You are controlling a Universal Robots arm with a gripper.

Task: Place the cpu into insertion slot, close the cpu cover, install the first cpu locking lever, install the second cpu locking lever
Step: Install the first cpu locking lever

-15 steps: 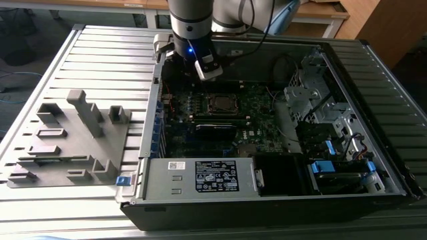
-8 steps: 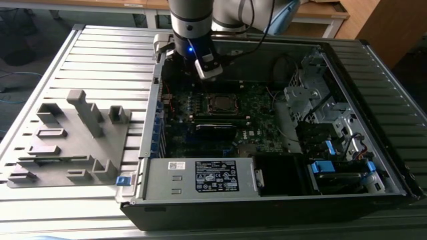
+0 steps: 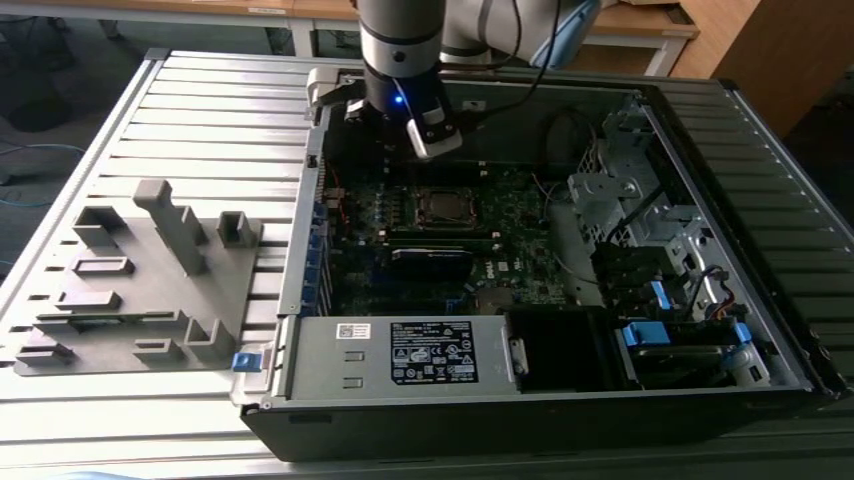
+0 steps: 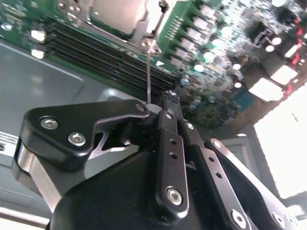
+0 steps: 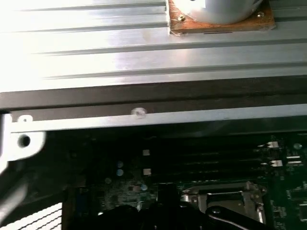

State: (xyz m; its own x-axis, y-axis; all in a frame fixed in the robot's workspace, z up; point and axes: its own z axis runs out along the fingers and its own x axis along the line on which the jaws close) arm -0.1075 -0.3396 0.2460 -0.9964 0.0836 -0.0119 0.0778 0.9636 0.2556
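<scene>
The gripper [image 3: 434, 143] hangs just above the far edge of the insertion slot [image 3: 447, 207], inside the open computer case [image 3: 534, 388]. In the second wrist view its fingers [image 4: 169, 139] are drawn together at the tips, with nothing between them. The cpu [image 4: 112, 12] lies in the insertion slot, and the cpu cover [image 4: 142, 28] lies flat around its silver face. A thin wire locking lever [image 4: 148, 72] sticks up from the corner of the insertion slot, just beside the gripper; I cannot tell whether they touch. Long black memory slots [image 4: 96, 52] run next to the insertion slot.
</scene>
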